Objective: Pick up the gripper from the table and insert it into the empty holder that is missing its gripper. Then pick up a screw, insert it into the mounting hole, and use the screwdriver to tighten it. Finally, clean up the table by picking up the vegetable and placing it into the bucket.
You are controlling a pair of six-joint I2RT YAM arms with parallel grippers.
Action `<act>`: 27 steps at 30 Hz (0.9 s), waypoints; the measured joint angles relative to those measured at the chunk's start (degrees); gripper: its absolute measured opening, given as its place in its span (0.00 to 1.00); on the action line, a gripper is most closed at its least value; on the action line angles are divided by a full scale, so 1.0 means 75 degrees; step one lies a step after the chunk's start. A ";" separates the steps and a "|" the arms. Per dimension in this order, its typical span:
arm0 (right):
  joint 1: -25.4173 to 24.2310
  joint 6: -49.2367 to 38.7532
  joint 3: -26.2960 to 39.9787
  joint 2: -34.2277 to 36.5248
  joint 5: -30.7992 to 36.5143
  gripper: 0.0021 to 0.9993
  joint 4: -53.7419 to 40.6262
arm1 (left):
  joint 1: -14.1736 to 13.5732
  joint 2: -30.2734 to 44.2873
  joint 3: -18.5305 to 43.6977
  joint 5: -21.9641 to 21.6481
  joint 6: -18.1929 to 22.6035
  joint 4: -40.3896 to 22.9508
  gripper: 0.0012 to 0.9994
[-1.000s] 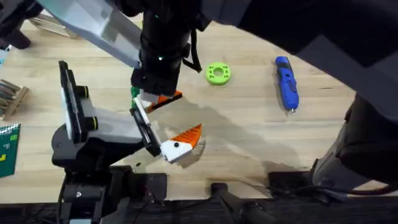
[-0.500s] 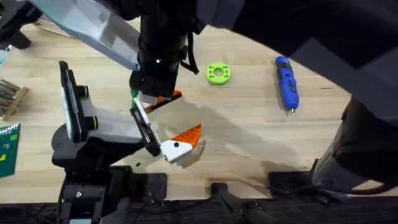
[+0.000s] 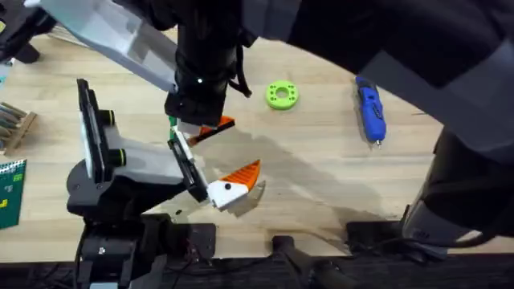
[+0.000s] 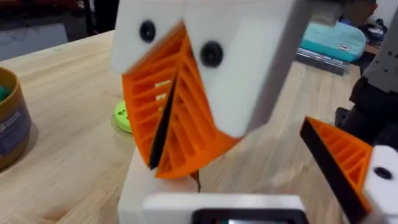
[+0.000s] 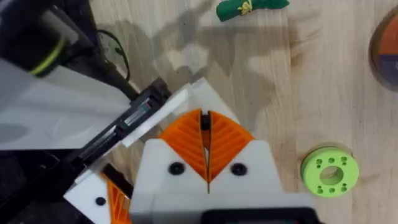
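My right arm reaches across the table, and its gripper (image 3: 201, 128) (image 5: 206, 144) (image 4: 166, 115) is shut at the white holder (image 3: 181, 149) (image 5: 186, 99) of the left claw. My left gripper (image 3: 210, 166) stands open. Both of its fingers carry orange pads (image 3: 243, 175) (image 4: 345, 165). The blue screwdriver (image 3: 370, 107) lies at the far right. The dark-green vegetable (image 5: 252, 7) lies on the wood beyond the holder. The orange-yellow bucket (image 4: 9, 127) (image 5: 387, 43) stands off to the side.
A bright green ring-shaped disc (image 3: 282, 95) (image 5: 329, 171) lies between the grippers and the screwdriver. Wooden pieces (image 3: 12, 124) and a green card (image 3: 10, 193) sit at the table's left edge. A teal case (image 4: 329, 38) lies far back.
My right gripper has edged slightly to the left. The left arm has stayed put.
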 joint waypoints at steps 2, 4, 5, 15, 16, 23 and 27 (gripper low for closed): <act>0.0000 0.0000 0.0000 0.0000 0.0000 0.00 0.0000 | 0.0000 0.0000 0.0000 0.0000 0.0000 0.0000 0.99; 0.0000 0.0050 0.0000 0.0000 0.0007 0.12 0.0000 | 0.0000 0.0000 0.0000 0.0000 0.0006 0.0002 0.99; -0.0005 0.0044 0.0000 0.0002 0.0031 0.25 0.0017 | -0.0003 0.0000 0.0000 0.0031 0.0004 -0.0003 0.99; -0.0181 0.0029 0.0006 0.0006 0.0140 0.81 -0.0002 | 0.0000 0.0000 0.0000 0.0057 0.0009 -0.0006 0.99; -0.0181 0.0032 0.0006 0.0003 0.0140 0.81 -0.0003 | 0.0000 0.0000 0.0000 0.0055 0.0009 -0.0006 0.99; -0.0429 0.0257 0.0003 -0.0074 0.0108 0.81 -0.0015 | -0.0002 0.0000 0.0000 0.0058 0.0046 -0.0003 0.99; -0.0849 0.0491 0.0003 -0.0383 0.0111 0.81 0.0020 | 0.0000 0.0000 -0.0003 0.0058 0.0064 -0.0003 0.99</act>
